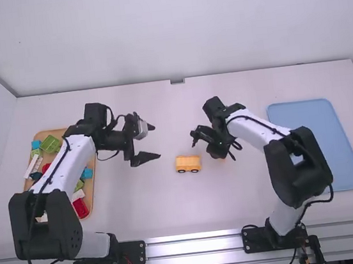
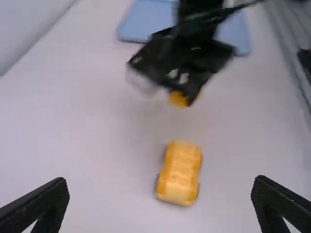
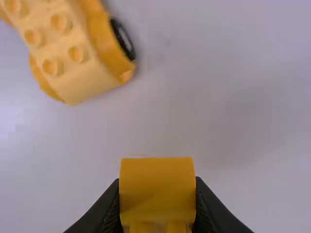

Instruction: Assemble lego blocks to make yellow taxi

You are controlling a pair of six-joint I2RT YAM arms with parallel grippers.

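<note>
A white table (image 1: 136,224) stands against a plain, pale wall (image 1: 170,29).

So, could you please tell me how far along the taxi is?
The wheeled yellow base looks assembled and stands on the table, the studs on its top bare. In hand is a yellow block, clamped in the right pincer. What seems left is setting that block on the studs; the left pincer is open and empty. Whether more pieces follow, I can't tell.

Tan tray (image 1: 53,132) of mixed coloured blocks (image 1: 81,207) and, well apart, blue tray (image 1: 315,134) on white table (image 1: 140,207)
</note>
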